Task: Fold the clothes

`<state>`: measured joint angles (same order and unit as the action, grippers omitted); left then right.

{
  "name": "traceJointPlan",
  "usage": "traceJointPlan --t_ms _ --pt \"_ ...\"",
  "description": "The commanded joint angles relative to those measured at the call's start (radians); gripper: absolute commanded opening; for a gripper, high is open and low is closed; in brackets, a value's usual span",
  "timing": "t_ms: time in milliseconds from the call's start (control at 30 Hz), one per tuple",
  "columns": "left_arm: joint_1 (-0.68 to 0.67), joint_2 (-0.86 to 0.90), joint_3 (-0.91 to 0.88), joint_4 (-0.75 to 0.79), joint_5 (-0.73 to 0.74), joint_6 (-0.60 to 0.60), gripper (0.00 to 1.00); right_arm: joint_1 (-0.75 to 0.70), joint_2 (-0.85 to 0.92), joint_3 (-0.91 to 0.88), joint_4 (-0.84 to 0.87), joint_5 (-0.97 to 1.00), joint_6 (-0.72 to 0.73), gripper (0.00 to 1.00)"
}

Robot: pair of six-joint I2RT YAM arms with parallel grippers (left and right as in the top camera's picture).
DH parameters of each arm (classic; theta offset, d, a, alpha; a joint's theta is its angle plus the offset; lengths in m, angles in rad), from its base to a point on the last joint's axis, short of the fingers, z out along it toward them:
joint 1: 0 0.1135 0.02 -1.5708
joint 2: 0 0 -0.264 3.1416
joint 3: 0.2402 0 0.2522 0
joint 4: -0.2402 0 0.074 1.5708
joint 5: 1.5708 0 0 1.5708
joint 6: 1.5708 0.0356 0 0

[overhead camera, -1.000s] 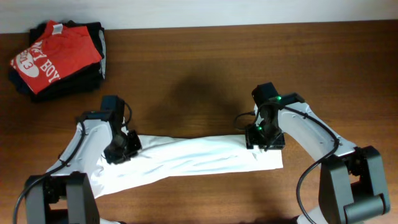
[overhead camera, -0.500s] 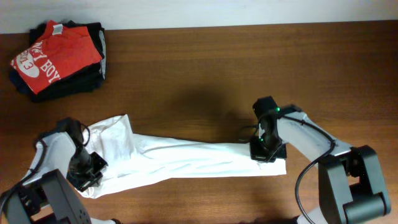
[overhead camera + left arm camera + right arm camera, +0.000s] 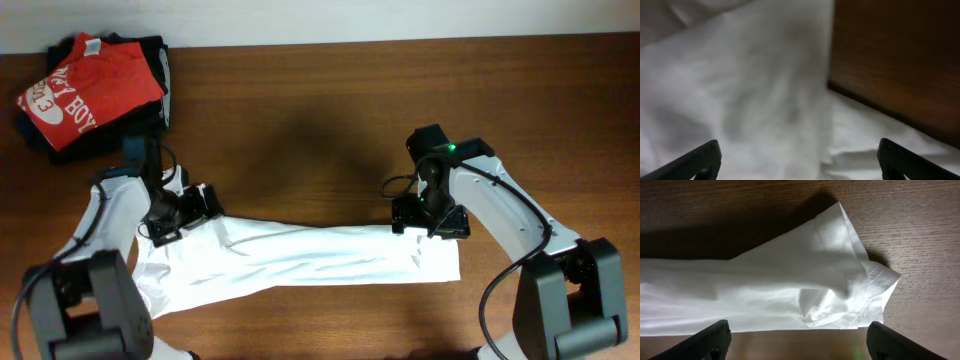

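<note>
The clothes [image 3: 320, 255], a white T-shirt, lie in a long wrinkled band across the near half of the table. My left gripper [image 3: 183, 212] hovers open over the band's upper left edge. In the left wrist view, blurred white cloth [image 3: 765, 90] fills the space beneath the wide-apart fingertips [image 3: 705, 160], with nothing clamped. My right gripper [image 3: 430, 218] stands open above the band's right end. The right wrist view shows the sleeve end [image 3: 840, 280] lying rumpled ahead of the spread fingertips [image 3: 715, 340]. No print shows.
A red T-shirt [image 3: 85, 85] with white lettering rests on dark folded garments [image 3: 155, 95] at the back left corner. Bare brown table [image 3: 320, 130] stretches behind the white band. A pale wall [image 3: 400, 20] borders the table's far edge.
Both grippers were shut on the cloth and now stand open. The left one swung from the shirt's lower left end up to its upper left edge. The right one lifted slightly.
</note>
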<state>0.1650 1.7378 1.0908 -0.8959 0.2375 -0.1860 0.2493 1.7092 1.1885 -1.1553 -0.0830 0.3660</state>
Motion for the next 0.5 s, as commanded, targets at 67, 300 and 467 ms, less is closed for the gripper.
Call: traceJointPlan --t_ms 67,300,467 --pt "0.005 0.102 0.010 -0.011 -0.060 -0.017 0.57 -0.002 -0.003 0.014 0.014 0.013 0.005 0.92" --pt "0.017 0.073 0.107 -0.190 -0.227 -0.154 0.01 -0.002 -0.003 0.014 0.016 0.013 0.005 0.94" --pt "0.047 0.064 0.124 -0.253 -0.358 -0.206 0.16 -0.002 -0.003 -0.006 0.027 0.017 0.005 0.94"
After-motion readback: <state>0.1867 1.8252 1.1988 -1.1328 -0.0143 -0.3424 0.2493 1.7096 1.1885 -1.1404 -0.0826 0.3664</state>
